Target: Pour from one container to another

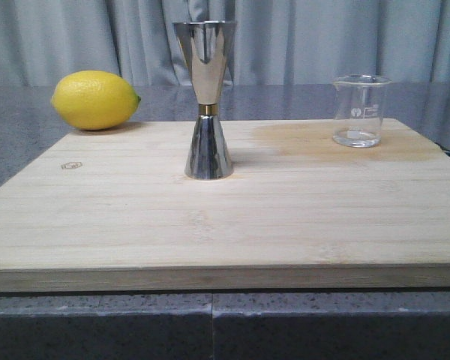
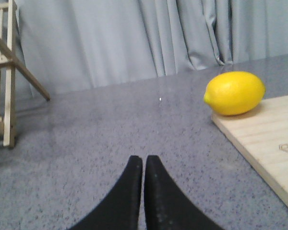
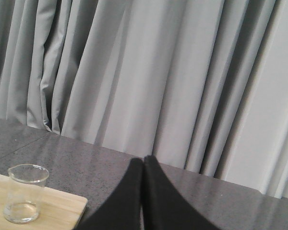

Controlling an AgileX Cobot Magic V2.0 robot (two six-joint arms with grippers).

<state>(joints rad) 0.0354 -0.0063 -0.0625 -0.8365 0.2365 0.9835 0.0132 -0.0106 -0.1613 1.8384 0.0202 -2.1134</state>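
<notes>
Front view shows a steel jigger (image 1: 204, 101) standing upright near the middle of a wooden board (image 1: 210, 225) that lies on the grey bench (image 1: 15, 127). A glass beaker (image 1: 358, 110) stands upright toward the board's far right corner, well apart from the jigger, with a little clear liquid in its bottom and a darker damp-looking patch (image 1: 337, 141) on the wood around it. A lemon (image 1: 94, 100) sits at the board's far left corner. Neither arm appears in this view.

From the left wrist, the left tool (image 2: 144, 165) has its two black fingers pressed together with nothing between them, above bare bench off the board's left edge, the lemon near. A wooden rack (image 2: 5, 76) stands at the side.

From the right wrist, the right tool (image 3: 144, 165) is likewise closed and empty, off the board's right edge, apart from the beaker. Grey curtains (image 3: 134, 72) hang behind.
</notes>
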